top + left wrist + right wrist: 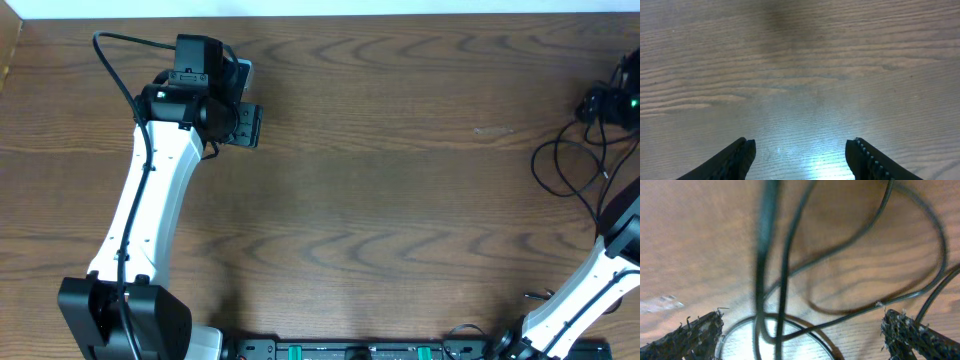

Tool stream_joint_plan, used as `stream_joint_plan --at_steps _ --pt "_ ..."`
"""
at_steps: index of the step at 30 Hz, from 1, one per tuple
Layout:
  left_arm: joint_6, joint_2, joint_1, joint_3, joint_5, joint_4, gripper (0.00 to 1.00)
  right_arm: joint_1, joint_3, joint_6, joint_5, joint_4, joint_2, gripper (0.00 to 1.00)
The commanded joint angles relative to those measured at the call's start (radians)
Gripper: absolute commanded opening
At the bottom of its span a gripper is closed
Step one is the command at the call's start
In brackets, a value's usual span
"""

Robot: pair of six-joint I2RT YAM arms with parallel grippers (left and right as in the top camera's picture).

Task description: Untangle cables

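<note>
The cables are thin black cords. In the overhead view they lie in loose loops [566, 167] at the far right of the wooden table, just below my right gripper [608, 102], which is partly cut off by the frame edge. In the right wrist view my right gripper [802, 332] is open, and several black cable strands [783, 265] cross and loop between its fingers above the table. No whitish cord or plug end shows. My left gripper [245, 101] is open and empty at the back left, far from the cables. In the left wrist view its jaws [801, 150] stand wide over bare wood.
The wooden table [380, 200] fills the view. Its back edge runs along the top, next to a pale strip [320, 7]. The arm bases and a black rail [350, 350] sit at the front edge. A thicker black lead [120, 75] runs along the left arm.
</note>
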Motion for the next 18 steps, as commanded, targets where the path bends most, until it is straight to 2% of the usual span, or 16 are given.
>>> stream_joint_plan --at_steps 1,8,13,14,15,16,17,18 --pt "-0.013 -0.010 0.000 -0.006 0.001 -0.002 0.64 0.017 0.062 0.051 -0.037 0.002 -0.117 0.99" --pt "-0.013 -0.010 0.000 -0.006 0.001 -0.002 0.64 0.040 0.084 0.125 -0.042 0.000 -0.266 0.99" --pt "-0.013 -0.010 0.000 -0.006 0.001 -0.002 0.64 0.093 0.084 0.127 -0.095 -0.030 -0.362 0.99" --pt "-0.013 -0.010 0.000 -0.006 0.001 -0.002 0.65 0.109 0.084 0.127 -0.093 -0.036 -0.375 0.95" --pt "-0.013 -0.010 0.000 -0.006 0.001 -0.002 0.64 0.128 0.084 0.119 -0.092 -0.043 -0.386 0.88" --pt "-0.013 -0.010 0.000 -0.006 0.001 -0.002 0.64 0.145 0.084 0.119 -0.092 -0.052 -0.391 0.70" --pt "-0.013 -0.010 0.000 -0.006 0.001 -0.002 0.64 0.158 0.084 0.119 -0.093 -0.063 -0.393 0.44" --pt "-0.013 -0.010 0.000 -0.006 0.001 -0.002 0.64 0.175 0.084 0.119 -0.093 -0.084 -0.393 0.24"
